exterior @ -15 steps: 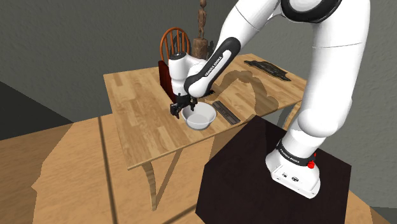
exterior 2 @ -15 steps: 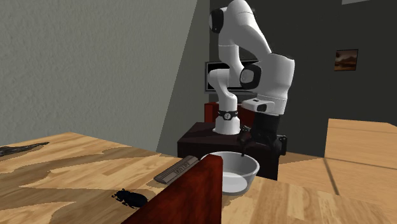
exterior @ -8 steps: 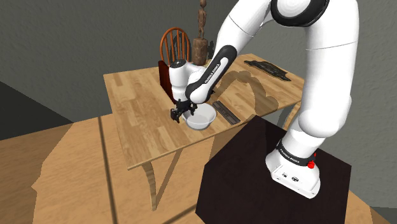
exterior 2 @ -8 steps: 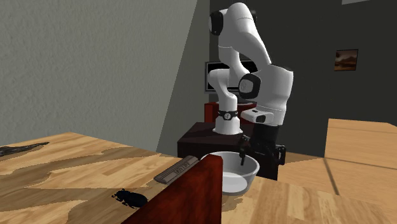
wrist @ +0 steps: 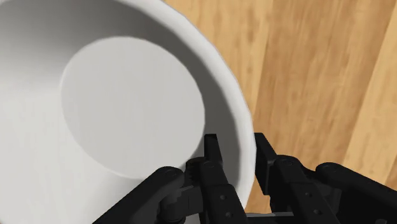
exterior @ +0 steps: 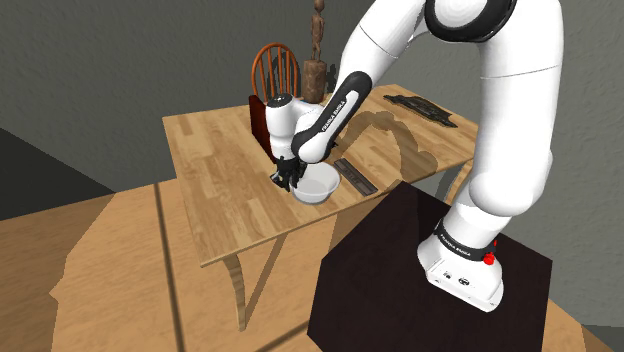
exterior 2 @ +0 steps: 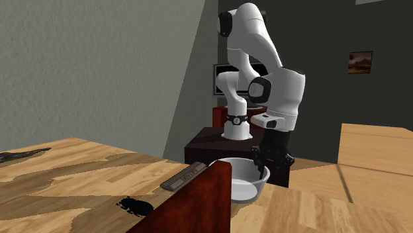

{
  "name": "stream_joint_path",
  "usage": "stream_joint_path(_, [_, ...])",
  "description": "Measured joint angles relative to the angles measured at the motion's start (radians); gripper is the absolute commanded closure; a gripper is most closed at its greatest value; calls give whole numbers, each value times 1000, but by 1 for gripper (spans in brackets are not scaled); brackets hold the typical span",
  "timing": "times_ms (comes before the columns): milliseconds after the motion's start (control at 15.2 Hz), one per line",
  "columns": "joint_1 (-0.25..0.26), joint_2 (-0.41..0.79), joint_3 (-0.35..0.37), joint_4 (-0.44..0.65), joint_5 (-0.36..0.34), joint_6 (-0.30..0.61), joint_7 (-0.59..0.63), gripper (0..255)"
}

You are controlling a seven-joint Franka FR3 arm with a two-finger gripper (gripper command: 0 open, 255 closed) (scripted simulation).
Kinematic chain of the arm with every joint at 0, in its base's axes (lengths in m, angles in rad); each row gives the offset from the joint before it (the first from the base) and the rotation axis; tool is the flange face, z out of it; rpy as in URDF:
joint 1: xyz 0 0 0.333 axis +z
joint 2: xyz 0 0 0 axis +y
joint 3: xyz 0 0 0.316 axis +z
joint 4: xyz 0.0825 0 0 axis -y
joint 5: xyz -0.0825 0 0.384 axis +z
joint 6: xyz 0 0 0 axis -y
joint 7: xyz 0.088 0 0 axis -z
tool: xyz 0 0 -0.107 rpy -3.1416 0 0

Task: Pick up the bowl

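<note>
While bowl point(wrist: 127, 121) sits upright on table point(wrist: 305, 76), mouth up, end effector point(wrist: 237, 151) pinches its rim.

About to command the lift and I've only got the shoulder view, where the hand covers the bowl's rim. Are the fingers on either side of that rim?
Observer: Yes. In the wrist view the gripper has one finger inside the bowl and the other outside, with the wall clasped between them.
Operator: Anything lying in the bowl?
Observer: No. The wrist view shows its flat bottom bare.
Operator: Is it off the table yet?
Observer: Not yet. In the second exterior view its base rests on the table, with the hand at the rim on the right side.
</note>
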State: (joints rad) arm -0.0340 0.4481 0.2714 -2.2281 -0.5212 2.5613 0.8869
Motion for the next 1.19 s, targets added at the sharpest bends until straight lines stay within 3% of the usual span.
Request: stream_joint_path(1188, [-50, -176, 74, -21, 137, -138, -113, 255])
